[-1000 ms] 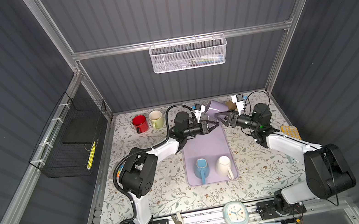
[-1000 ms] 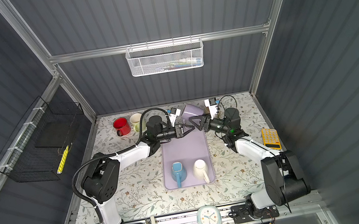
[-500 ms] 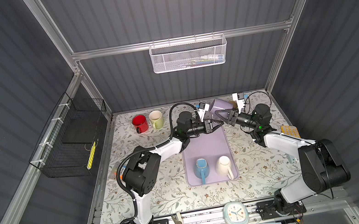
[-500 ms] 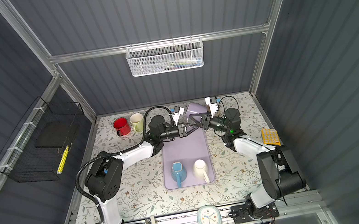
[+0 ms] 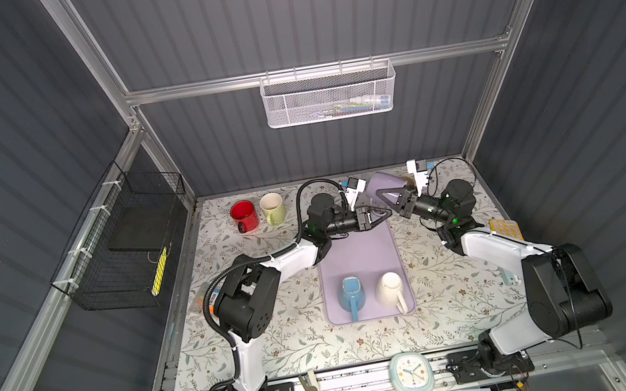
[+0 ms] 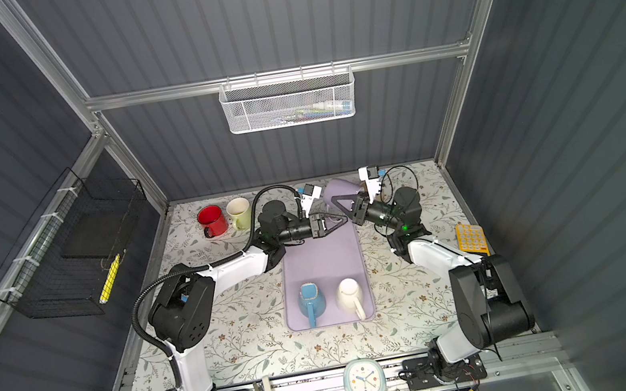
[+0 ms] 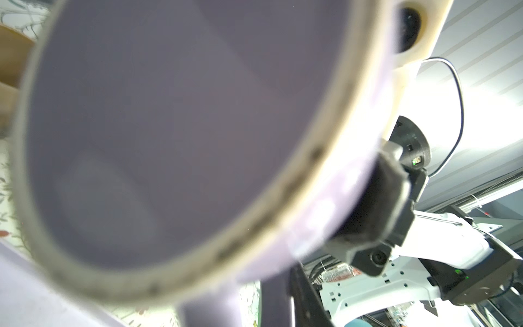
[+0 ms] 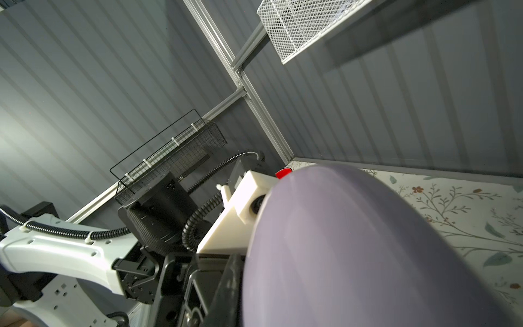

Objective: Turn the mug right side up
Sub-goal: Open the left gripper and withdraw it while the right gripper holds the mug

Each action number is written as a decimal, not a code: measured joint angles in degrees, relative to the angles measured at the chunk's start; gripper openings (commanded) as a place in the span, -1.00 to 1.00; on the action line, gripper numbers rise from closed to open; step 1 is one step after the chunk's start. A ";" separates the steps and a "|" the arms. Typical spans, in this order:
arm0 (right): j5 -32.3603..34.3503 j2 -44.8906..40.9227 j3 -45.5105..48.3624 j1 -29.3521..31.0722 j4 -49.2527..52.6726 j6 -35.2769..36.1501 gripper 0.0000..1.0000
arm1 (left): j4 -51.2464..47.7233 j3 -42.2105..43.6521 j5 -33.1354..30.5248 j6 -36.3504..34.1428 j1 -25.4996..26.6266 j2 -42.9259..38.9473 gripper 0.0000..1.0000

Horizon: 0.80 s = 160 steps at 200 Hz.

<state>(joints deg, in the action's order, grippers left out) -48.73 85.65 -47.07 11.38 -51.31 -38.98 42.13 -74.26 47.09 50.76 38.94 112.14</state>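
Note:
The lavender mug (image 5: 383,184) (image 6: 337,189) hangs tilted in the air over the tray's far end, between my two grippers. Its open mouth (image 7: 169,113) faces the left wrist camera, and its outer wall (image 8: 368,254) fills the right wrist view. My right gripper (image 5: 380,194) (image 6: 333,201) is shut on the mug's wall, with one pad (image 7: 376,203) pressed against the outside. My left gripper (image 5: 383,215) (image 6: 342,220) sits just below the mug at its handle. One dark finger (image 7: 300,297) lies beside the handle. The left jaws stand slightly open.
On the lavender tray (image 5: 357,253) a blue mug (image 5: 351,294) and a cream mug (image 5: 389,288) stand upside down. A red mug (image 5: 243,215) and a pale green mug (image 5: 272,207) stand upright at the back left. A clock (image 5: 411,371) sits on the front rail.
My right gripper has closed onto the lavender mug's wall. Both grippers and the mug have risen slightly. The left gripper stays under the mug.

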 measured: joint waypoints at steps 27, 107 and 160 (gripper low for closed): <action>1.64 0.00 -0.35 0.35 3.04 0.04 -1.00 | -1.70 0.02 -1.51 -1.73 0.31 0.00 -0.23; 4.31 0.00 -1.51 0.52 14.75 2.38 -1.00 | -7.30 0.48 -6.49 -8.22 0.31 -0.04 0.24; 5.42 -0.28 -1.51 -0.94 20.81 4.52 -1.00 | -12.09 0.94 -8.63 -12.02 -0.70 -1.42 0.42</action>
<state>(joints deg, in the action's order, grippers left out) -43.31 85.36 -48.58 10.44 -30.50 -34.46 30.04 -73.32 38.46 38.74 38.24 110.72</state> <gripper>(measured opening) 0.120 0.687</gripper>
